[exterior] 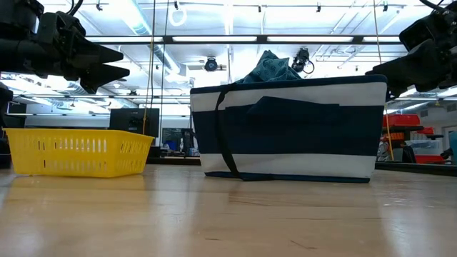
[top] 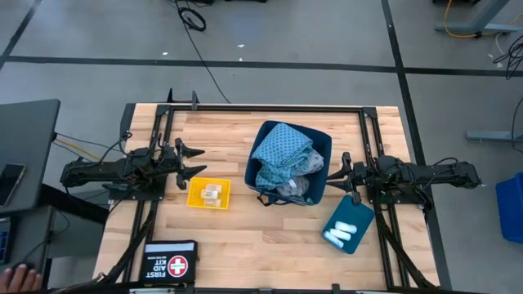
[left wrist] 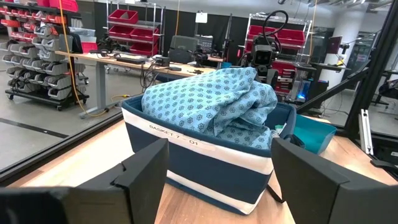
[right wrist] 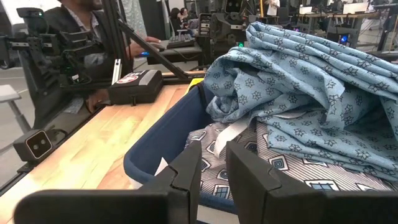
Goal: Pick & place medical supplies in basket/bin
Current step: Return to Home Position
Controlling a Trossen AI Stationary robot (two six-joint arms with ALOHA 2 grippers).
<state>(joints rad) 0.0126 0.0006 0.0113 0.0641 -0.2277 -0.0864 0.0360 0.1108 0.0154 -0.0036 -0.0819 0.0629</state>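
Note:
The navy-and-white basket stands mid-table, and a teal-blue patterned cloth is heaped above its rim on a grey-blue patterned cloth. A teal tray near the right arm carries white rolls. Pale packets lie in a small yellow basket. My left gripper hovers left of the big basket, fingers partly open. My right gripper hovers at the basket's right rim, its fingers only narrowly apart, empty.
A black first aid kit lies at the table's near edge. Bare wood stretches between the kit and the teal tray. A person's hand shows off the table's near left corner, and a person sits beyond the table.

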